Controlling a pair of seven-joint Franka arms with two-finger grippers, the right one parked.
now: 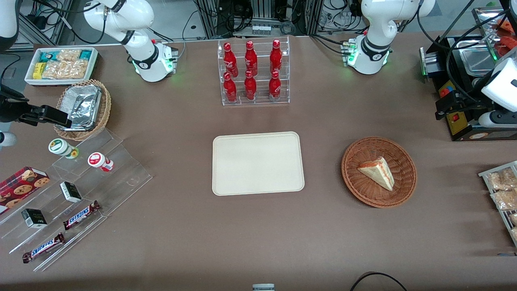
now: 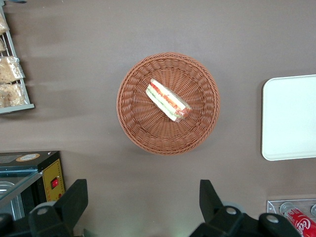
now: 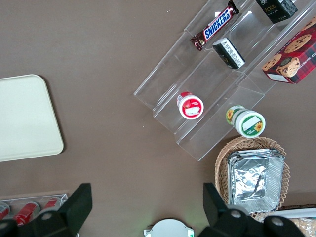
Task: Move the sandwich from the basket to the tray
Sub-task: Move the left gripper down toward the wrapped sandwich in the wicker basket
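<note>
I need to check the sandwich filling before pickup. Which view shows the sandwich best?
The left wrist view: the sandwich shows its layered filling edge, centred in the basket, with the open claw above. The front view shows it smaller; the right wrist view misses it.

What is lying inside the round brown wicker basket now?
Only the sandwich lies in the basket, on its side. The weave under it is covered. The open gripper hangs high above, apart from both.

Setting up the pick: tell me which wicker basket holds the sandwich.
The reddish-brown basket, under the open gripper, holds the sandwich; the tan basket holds foil.
</note>
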